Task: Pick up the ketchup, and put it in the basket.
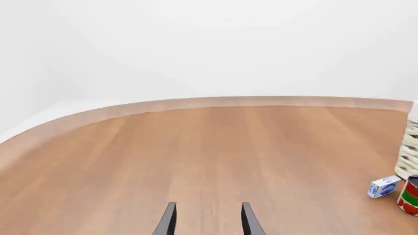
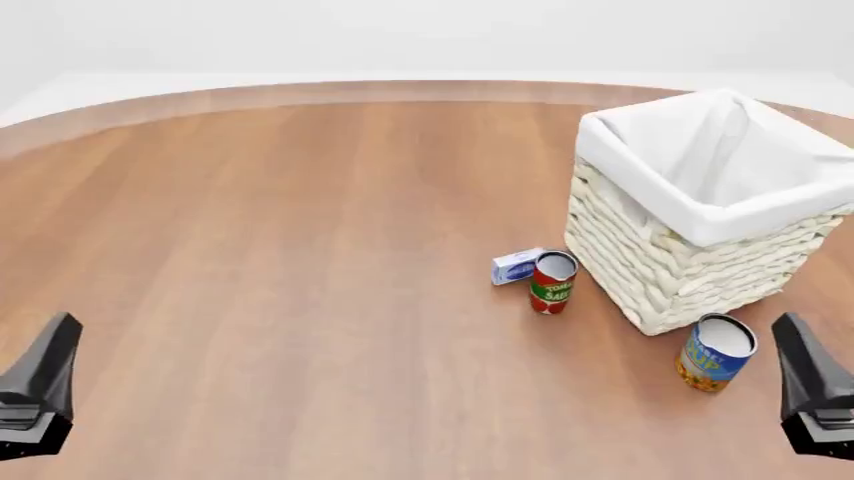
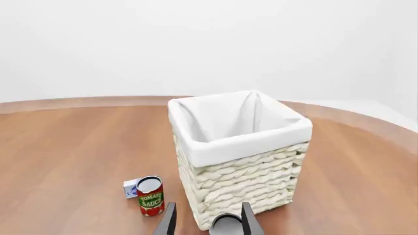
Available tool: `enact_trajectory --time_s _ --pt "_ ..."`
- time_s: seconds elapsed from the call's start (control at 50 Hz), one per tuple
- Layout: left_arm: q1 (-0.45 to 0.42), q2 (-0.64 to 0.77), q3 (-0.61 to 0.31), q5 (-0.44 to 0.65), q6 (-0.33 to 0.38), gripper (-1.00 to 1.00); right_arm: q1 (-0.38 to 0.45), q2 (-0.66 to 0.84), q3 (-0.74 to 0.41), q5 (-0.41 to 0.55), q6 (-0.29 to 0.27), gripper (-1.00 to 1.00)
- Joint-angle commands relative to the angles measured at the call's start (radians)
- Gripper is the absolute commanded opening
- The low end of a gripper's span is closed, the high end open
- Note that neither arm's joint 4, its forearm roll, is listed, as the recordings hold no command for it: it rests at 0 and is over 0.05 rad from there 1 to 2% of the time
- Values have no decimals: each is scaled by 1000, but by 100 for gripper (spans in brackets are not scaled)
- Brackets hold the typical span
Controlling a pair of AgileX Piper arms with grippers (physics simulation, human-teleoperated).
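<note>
Low at the near corners, the left hand point(image 1: 207, 220) and right hand point(image 3: 207, 220) hover parted and empty over a round brown wood-grain table point(image 2: 267, 250) before plain white walls. Right of centre stands the basket point(image 2: 694, 260); no ketchup is visible.

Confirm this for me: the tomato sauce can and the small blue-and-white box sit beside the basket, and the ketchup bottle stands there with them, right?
Not quite. The tomato sauce can and the small blue-and-white box do sit beside the basket, but no ketchup bottle appears in any view. The front view shows only a blue-and-yellow can as the other item near the basket.
</note>
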Motion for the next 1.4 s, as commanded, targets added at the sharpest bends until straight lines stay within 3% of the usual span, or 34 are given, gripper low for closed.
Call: enact_trajectory --time_s 0.02,0.28,0.54,0.98,1.4 --pt "0 4 -3 -1 0 100 -4 25 -1 -19 2 100" --pt "0 4 -3 -1 0 100 -6 75 -2 -68 -2 100" --pt "0 4 -3 -1 0 100 12 60 -20 -48 -34 100" --pt "0 4 -3 -1 0 100 179 44 -72 5 -90 100" --pt "0 4 -3 -1 0 100 386 334 -68 -232 -133 100"
